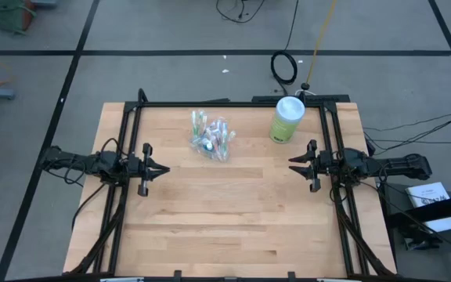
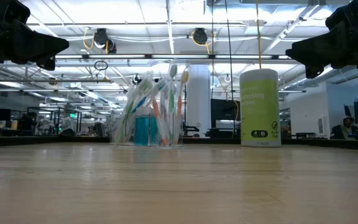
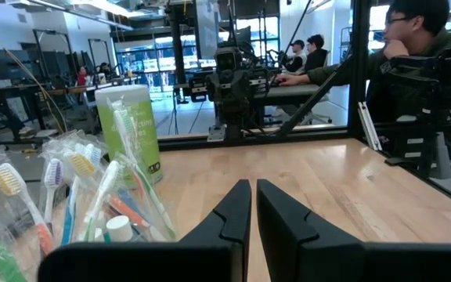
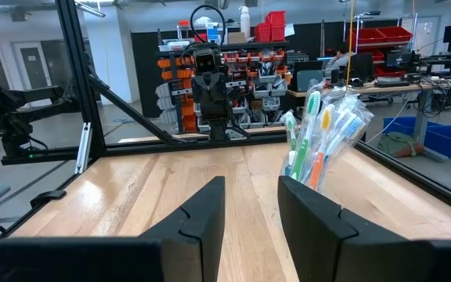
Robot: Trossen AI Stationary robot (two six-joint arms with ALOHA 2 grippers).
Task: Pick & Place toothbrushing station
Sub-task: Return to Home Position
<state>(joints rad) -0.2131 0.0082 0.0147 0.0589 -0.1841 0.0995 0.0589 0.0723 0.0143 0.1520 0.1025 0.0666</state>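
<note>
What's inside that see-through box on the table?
Lots of toothbrushes stand in the clear container, heads up: green, blue, white, orange. A teal tube sits low among them. Shiny wrappers hide the bottom, so I cannot count them.

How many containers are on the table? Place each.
2. The clear organizer, full of toothbrushes, stands centred near the back edge; the green canister stands by the back right corner.

Right gripper [image 4: 250, 188] parted — toothbrushes [image 4: 320, 133] bunched upright on the table [image 4: 131, 180]
</note>
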